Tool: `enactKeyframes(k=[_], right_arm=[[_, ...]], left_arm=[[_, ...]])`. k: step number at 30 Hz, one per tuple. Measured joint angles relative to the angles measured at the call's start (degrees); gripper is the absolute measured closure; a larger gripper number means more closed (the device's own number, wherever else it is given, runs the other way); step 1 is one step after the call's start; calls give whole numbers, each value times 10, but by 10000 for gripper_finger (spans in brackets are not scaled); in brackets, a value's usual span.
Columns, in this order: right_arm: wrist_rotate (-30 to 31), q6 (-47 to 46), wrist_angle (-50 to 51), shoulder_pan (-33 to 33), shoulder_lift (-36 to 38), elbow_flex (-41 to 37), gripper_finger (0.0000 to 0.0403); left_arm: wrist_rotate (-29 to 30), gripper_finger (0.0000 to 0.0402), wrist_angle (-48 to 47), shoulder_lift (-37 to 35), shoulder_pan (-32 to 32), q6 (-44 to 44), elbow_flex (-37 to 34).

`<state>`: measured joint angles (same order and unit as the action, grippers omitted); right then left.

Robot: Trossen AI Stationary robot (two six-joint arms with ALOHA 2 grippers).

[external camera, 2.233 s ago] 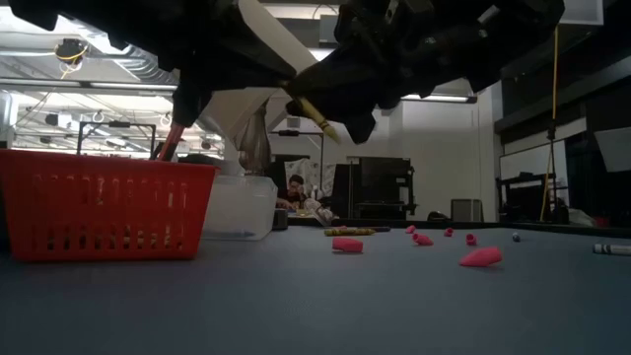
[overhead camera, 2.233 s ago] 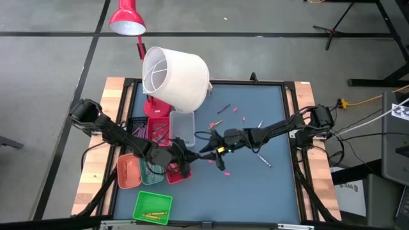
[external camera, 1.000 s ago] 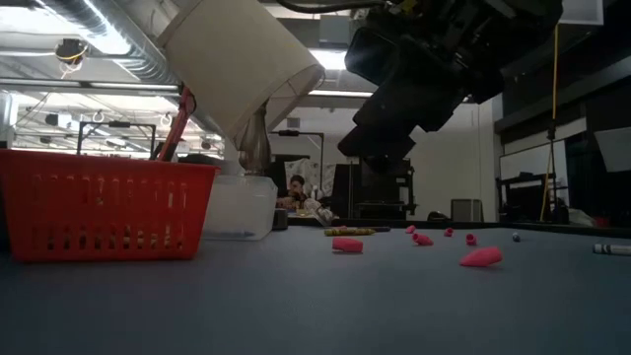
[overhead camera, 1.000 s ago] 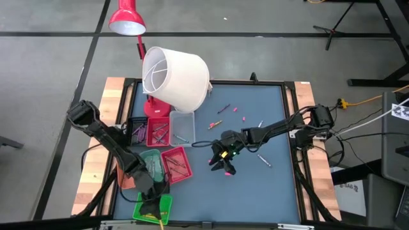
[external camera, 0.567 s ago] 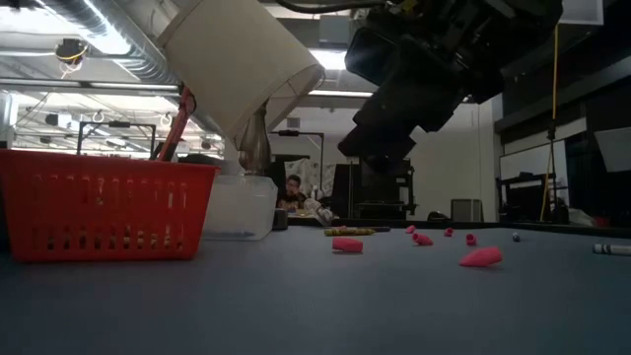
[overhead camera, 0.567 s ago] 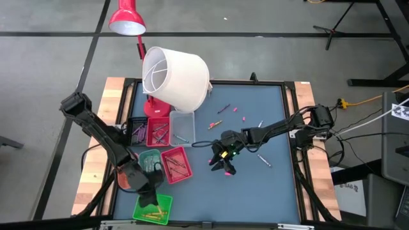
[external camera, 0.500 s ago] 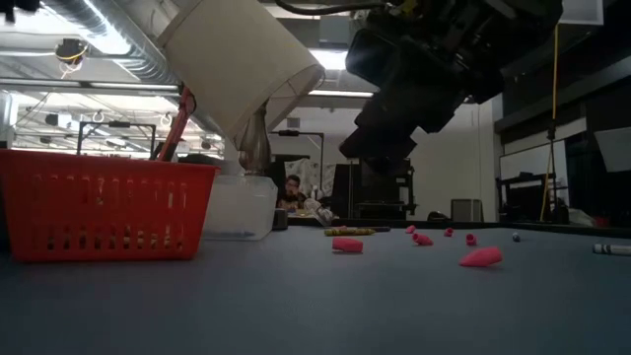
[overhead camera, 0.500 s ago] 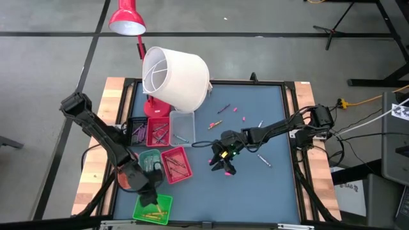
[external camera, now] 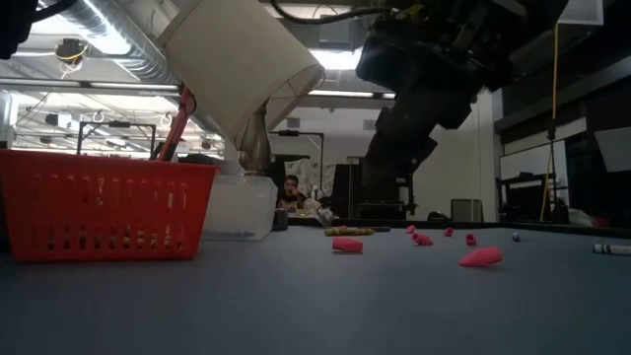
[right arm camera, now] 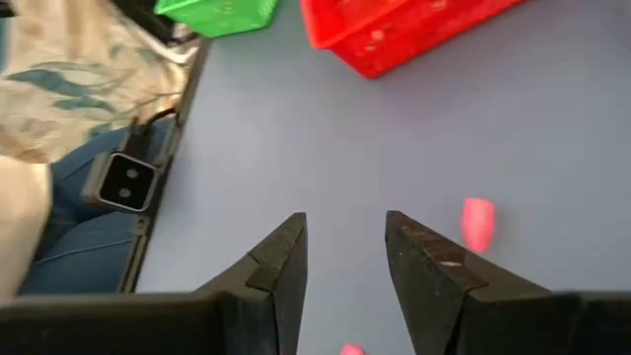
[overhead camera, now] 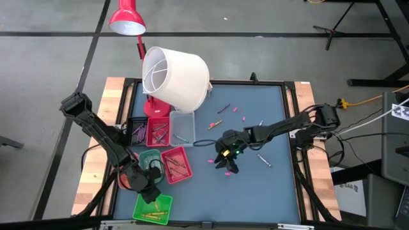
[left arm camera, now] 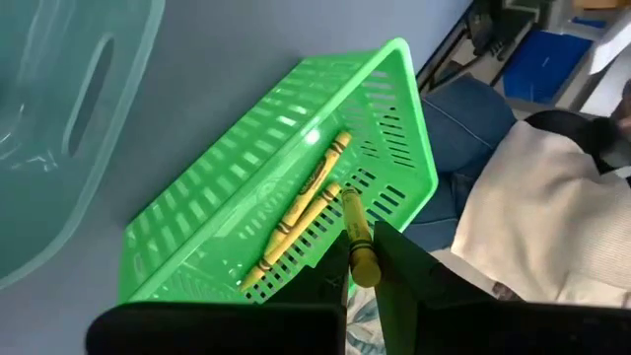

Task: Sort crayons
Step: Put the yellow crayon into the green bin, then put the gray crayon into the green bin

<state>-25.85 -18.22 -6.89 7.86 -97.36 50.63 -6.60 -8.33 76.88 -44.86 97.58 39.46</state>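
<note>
The left tool [left arm camera: 361, 281] hangs over the green tray [left arm camera: 256, 197] at the near left corner of the bench [overhead camera: 255, 191], pinching a yellow crayon [left arm camera: 357, 237] whose free end pokes out above the tray's rim. Two more yellow crayons [left arm camera: 301, 212] lie side by side inside that tray. From overhead, the left tool [overhead camera: 148, 191] sits just at the tray's [overhead camera: 153, 207] upper edge.

The right tool [right arm camera: 345, 251] hovers over the middle of the bench with its fingers [right arm camera: 281, 258] spread apart and nothing between them; a small pink piece [right arm camera: 477, 223] lies on the blue surface just beside it. Loose crayons [overhead camera: 222, 108] are scattered toward the far side, and others fill the red tray [overhead camera: 176, 165].

Compared with a couple of seconds ago, the left arm has swung from the red tray down to the green one, and the right tool [overhead camera: 229, 160], which was already empty then, has shifted slightly to the right.
</note>
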Motion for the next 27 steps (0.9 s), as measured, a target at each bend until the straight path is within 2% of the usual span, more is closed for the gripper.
enactKeyframes(k=[11, 16, 22, 27], right_arm=[[175, 20, 222, 0, 151, 0, 265], [279, 20, 311, 0, 210, 0, 265], [356, 12, 394, 0, 243, 0, 265], [461, -15, 483, 0, 242, 0, 265]], left_arm=[[-4, 384, -2, 0, -1, 31, 0], [-5, 357, -2, 0, -6, 43, 0], [-5, 331, -2, 0, -7, 58, 0], [-4, 311, -2, 0, -7, 58, 0]])
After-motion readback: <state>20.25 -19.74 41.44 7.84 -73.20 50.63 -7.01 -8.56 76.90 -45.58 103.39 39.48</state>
